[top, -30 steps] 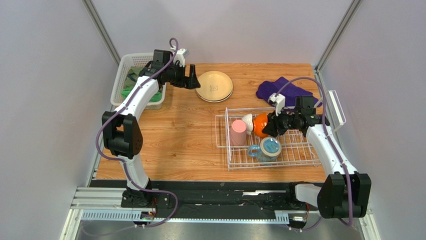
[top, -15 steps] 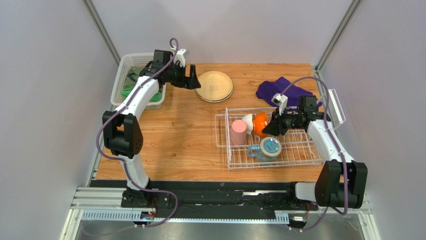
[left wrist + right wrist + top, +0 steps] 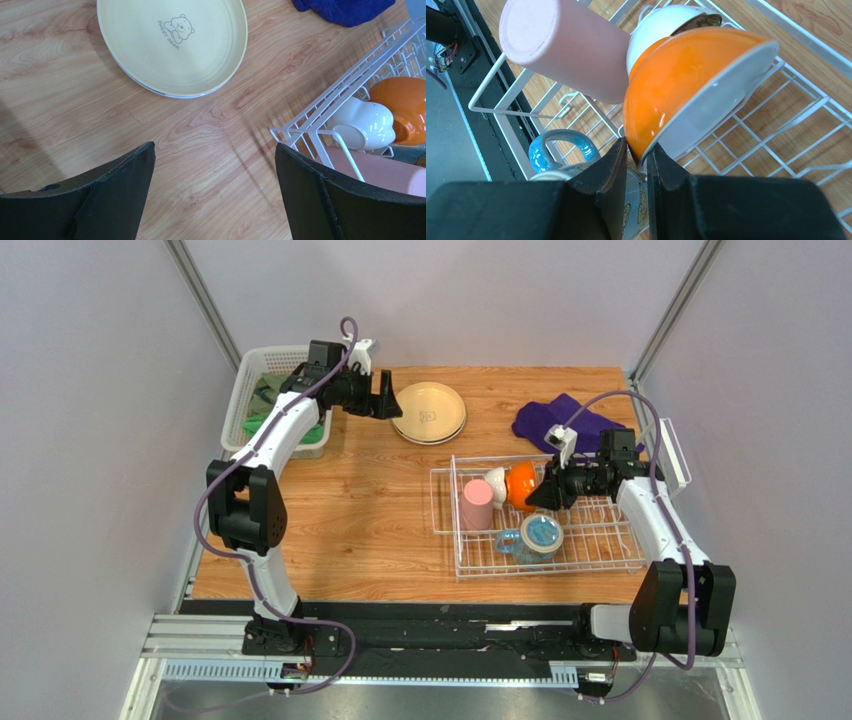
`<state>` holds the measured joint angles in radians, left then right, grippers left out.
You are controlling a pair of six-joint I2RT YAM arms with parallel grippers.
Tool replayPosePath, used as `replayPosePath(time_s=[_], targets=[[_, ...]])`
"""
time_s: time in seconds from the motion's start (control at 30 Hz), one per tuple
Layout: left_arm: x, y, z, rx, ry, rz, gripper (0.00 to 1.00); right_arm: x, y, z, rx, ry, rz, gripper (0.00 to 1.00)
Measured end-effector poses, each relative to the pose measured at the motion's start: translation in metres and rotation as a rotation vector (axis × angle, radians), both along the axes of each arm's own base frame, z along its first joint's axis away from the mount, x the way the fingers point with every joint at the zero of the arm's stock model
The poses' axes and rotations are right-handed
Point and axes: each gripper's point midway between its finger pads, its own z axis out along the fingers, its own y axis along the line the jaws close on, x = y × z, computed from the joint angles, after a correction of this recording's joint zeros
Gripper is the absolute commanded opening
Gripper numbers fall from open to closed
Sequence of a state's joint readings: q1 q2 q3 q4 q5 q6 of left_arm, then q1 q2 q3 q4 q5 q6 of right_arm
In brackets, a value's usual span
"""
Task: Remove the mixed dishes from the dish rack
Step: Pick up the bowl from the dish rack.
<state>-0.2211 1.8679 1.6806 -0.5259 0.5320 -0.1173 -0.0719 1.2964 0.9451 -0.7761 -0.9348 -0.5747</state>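
Right hand: the right hand (image 3: pixel 636 150) is closed on the lower rim of the orange bowl (image 3: pixel 681 80); one finger lies against the orange outside, the other against the white inside, and the rim is pinched between them.
Orange bowl: tilted up on its edge in the far middle of the rack (image 3: pixel 796 135), its opening turned toward the right arm.
White bowl: the white bowl (image 3: pixel 661 25) sits just left of the orange one, touching it, also tipped up on edge.
Pink cup: the pink cup (image 3: pixel 566 50) is in the left end of the rack, just beside the white bowl; a wire loop of the rack crosses in front of it.
Blue mug: the blue mug (image 3: pixel 558 150) is at the near side of the rack, under the right hand's fingers, its handle pointing toward the cup.
Rack: white wire, on the right half of the desk (image 3: pixel 370 510), with all four of these dishes inside it.
Left hand: the left hand (image 3: pixel 215 165) is open, fingers spread wide and holding nothing, above bare wood at the far left of the desk.
Plates: the cream plates (image 3: pixel 172 45) lie stacked flat on the desk, outside the rack, just beside the left hand; the top one carries a small bear print.
Purple cloth: the purple cloth (image 3: pixel 560 422) lies crumpled behind the rack's far right corner.
Basket: a white mesh basket (image 3: pixel 262 370) stands at the far left edge, behind the left arm, with something green inside.
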Motion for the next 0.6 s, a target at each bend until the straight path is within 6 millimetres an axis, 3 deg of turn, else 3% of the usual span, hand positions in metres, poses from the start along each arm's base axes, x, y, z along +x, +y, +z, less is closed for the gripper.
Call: replayPosePath(time_s=[0.27,0.6], targets=[[-0.001,-0.002,0.001,-0.010,0.006,-0.004,0.97,0.008,-0.003,0.016,-0.007,-0.047,-0.003,0.00],[-0.001,-0.001,0.001,-0.002,-0.006,-0.014,0.96,0.012,-0.010,0.050,-0.038,-0.154,-0.021,0.00]])
